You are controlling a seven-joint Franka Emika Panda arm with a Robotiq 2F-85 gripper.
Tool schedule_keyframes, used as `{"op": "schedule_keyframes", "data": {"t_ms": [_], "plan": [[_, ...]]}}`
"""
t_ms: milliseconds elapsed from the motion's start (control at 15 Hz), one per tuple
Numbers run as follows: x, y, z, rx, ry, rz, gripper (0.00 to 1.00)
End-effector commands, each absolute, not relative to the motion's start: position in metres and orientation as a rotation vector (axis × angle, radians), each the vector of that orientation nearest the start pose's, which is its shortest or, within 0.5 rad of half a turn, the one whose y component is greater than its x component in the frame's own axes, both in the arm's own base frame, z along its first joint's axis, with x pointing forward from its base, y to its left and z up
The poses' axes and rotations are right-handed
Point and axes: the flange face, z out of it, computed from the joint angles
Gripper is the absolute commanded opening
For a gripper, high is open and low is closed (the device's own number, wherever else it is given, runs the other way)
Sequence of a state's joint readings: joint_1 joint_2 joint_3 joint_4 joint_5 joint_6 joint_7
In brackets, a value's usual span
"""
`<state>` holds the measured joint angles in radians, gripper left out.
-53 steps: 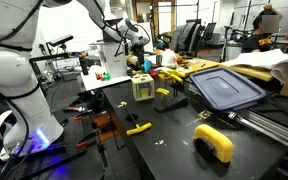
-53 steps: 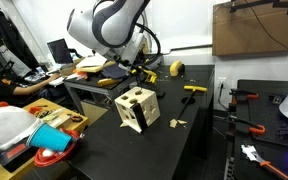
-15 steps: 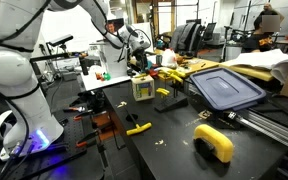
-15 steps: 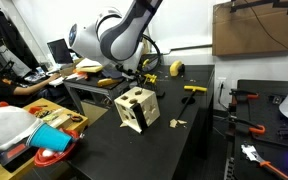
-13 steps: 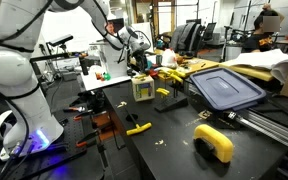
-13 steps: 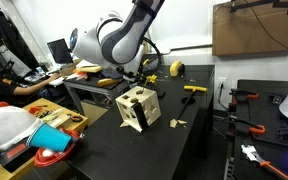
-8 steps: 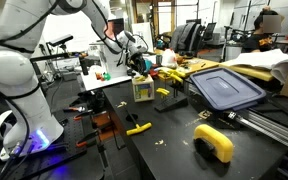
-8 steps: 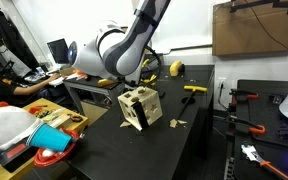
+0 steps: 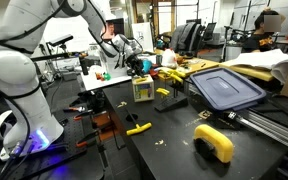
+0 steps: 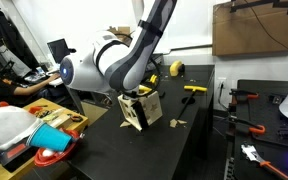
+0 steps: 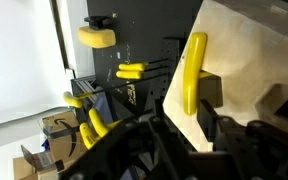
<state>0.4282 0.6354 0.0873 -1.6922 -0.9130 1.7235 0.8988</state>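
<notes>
A pale wooden cube box with cut-out holes [image 9: 142,87] [image 10: 144,110] stands on the black table. My gripper [image 9: 139,68] [image 10: 133,94] hangs right over its top. In the wrist view the box's light top face [image 11: 249,60] fills the right side. A yellow bar-shaped piece [image 11: 195,70] lies against it, its near end between my fingertips. My gripper [image 11: 187,110] has its jaws slightly parted; a strip of wood shows between the left finger [image 11: 164,108] and the bar. Whether the bar sits in a hole is hidden.
A dark blue bin lid [image 9: 227,88], a yellow curved block [image 9: 214,142] and a yellow-handled hex wrench [image 9: 137,128] lie on the table. More yellow pieces [image 10: 194,88] [image 11: 97,36] [image 11: 131,69] lie beyond the box. A blue cup and a red dish sit beside the table. People sit at desks behind.
The arm has come down and forward over the wooden box. The jaws, less open before, now stand slightly apart around the yellow bar.
</notes>
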Motion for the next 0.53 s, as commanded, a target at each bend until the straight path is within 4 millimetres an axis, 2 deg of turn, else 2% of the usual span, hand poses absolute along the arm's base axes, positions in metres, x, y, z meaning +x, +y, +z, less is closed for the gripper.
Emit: {"op": "schedule_keyframes", "data": {"t_ms": [0,133,200,267,467], "plan": [[0.586,0.242,0.234,2.19,0.076,0.144,0.71],[0.586,0.237,0.25,2.235,0.071,0.13,0.87],[0.581,0.243,0.261,2.268,0.074,0.12,0.95],[0.58,0.24,0.274,2.31,0.076,0.108,0.99],[0.577,0.227,0.322,2.469,0.044,0.07,1.0]]}}
